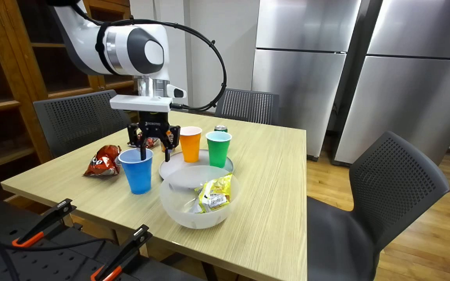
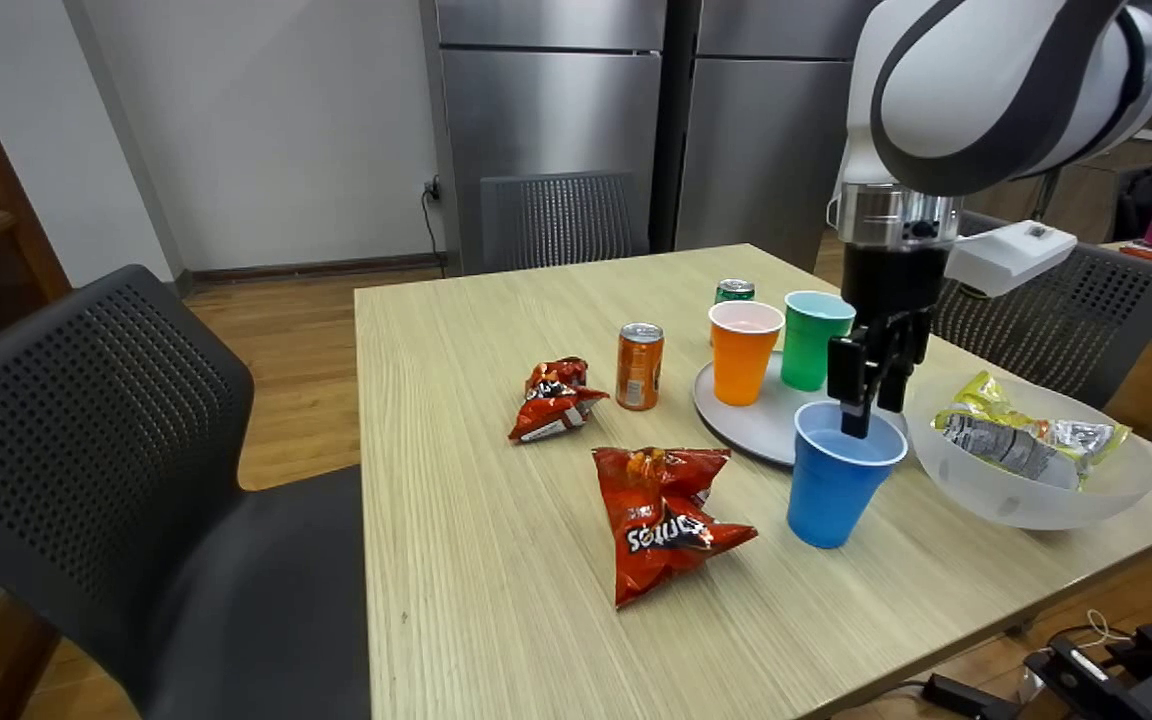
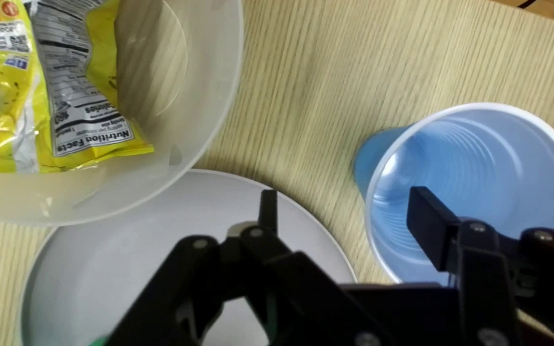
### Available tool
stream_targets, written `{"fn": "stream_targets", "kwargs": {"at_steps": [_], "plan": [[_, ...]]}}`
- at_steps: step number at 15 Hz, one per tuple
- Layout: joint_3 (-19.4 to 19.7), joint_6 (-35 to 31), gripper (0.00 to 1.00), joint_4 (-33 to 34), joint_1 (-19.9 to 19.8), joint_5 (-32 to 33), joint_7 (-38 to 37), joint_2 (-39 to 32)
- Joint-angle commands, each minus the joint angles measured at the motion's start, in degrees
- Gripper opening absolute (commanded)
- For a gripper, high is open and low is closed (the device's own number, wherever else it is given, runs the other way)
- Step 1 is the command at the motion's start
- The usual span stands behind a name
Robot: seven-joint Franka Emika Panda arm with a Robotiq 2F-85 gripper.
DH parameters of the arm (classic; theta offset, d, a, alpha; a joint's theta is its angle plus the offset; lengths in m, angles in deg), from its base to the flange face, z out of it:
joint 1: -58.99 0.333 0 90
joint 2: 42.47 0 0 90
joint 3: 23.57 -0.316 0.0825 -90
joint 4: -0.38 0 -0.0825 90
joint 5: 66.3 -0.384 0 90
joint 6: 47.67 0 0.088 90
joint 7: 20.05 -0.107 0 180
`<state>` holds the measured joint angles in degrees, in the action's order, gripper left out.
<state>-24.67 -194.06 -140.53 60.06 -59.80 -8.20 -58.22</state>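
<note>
Table [image 1: 272,187] below; gripper [image 1: 155,158] downturned, one finger [image 1: 143,153] inside blue cup [image 1: 137,178].

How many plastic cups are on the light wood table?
3: a blue plastic cup beside a round grey plate; an orange plastic cup and a green plastic cup on that plate. None appears hidden.

ROBOTIQ on the claw [image 1: 155,155], Doritos — partly legible — on a red bag [image 2: 658,512], Nutrition Facts on a yellow packet [image 3: 65,86]
</note>
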Motion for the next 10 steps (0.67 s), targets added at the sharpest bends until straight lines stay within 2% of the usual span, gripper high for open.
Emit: {"fn": "stream_targets", "kwargs": {"at_steps": [1,6,7,10], "plan": [[-1.1,0.5,0.42,1.1,-1.1,-1.5,1.8,-0.4],[-1.1,0.3,0.03,0.2,-1.3,-1.5,2.3,0.5],[-1.1,0.2,0.0,0.0,-1.4,-1.5,2.5,0.7],[-1.4,0.0,0.01,-0.9,-1.8,-2.4,4.0,1.6]]}}
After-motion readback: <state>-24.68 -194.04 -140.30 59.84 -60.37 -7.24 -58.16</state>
